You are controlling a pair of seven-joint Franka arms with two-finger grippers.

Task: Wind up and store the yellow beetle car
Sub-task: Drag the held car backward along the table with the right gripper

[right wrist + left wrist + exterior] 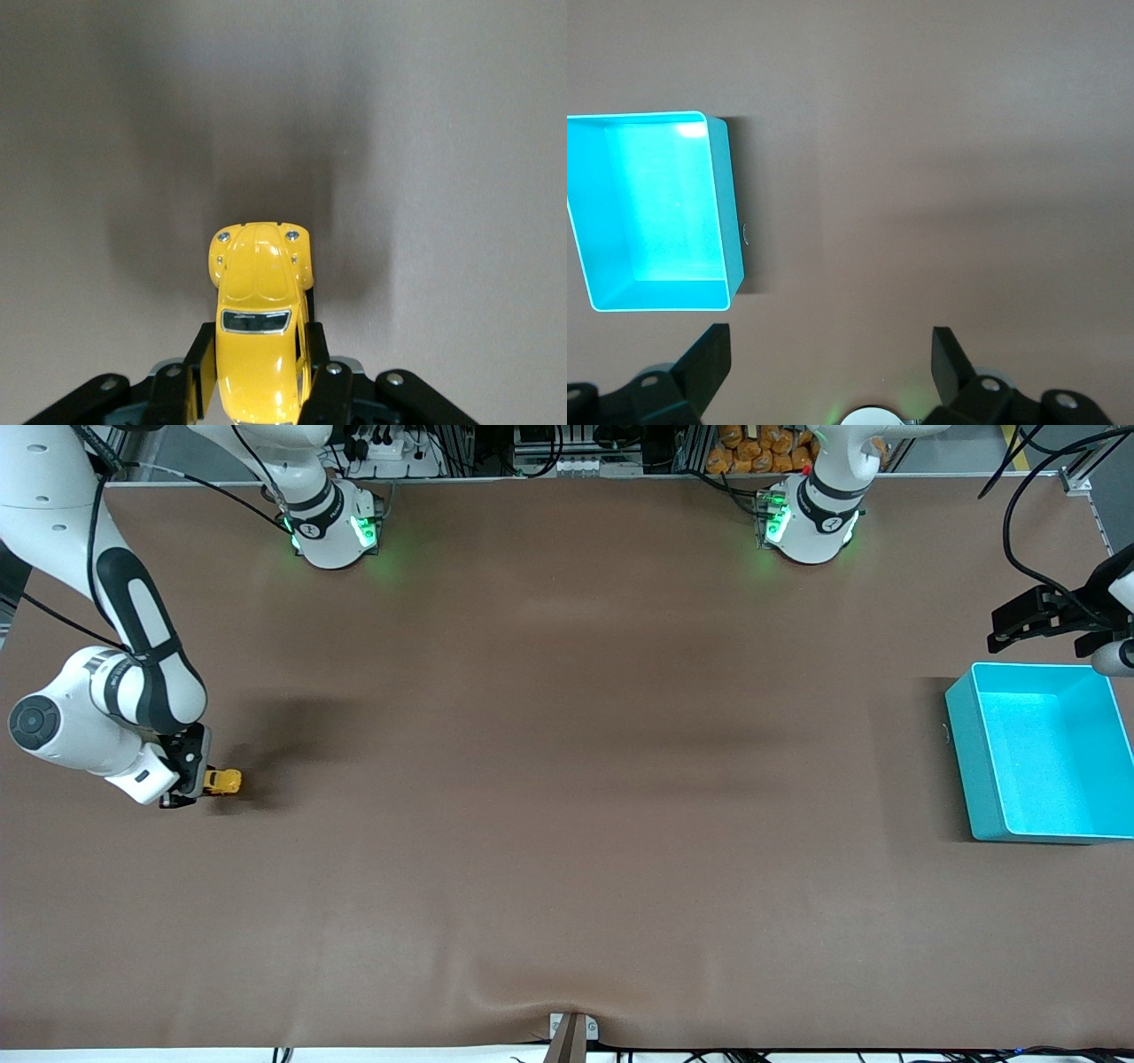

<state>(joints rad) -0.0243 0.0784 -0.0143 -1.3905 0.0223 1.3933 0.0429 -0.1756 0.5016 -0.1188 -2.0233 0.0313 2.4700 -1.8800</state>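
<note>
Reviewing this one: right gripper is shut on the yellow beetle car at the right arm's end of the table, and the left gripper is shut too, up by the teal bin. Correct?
Not quite. The left gripper is open, its fingers standing wide apart with nothing between them, as the left wrist view shows. The rest holds: the right gripper is shut on the yellow beetle car, and the left gripper is by the teal bin.

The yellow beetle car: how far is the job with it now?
Done: the right gripper is shut on the yellow beetle car at its end of the table. In hand: winding, perhaps. Left: storing; the teal bin holds nothing, and the left gripper waits open above it.
</note>
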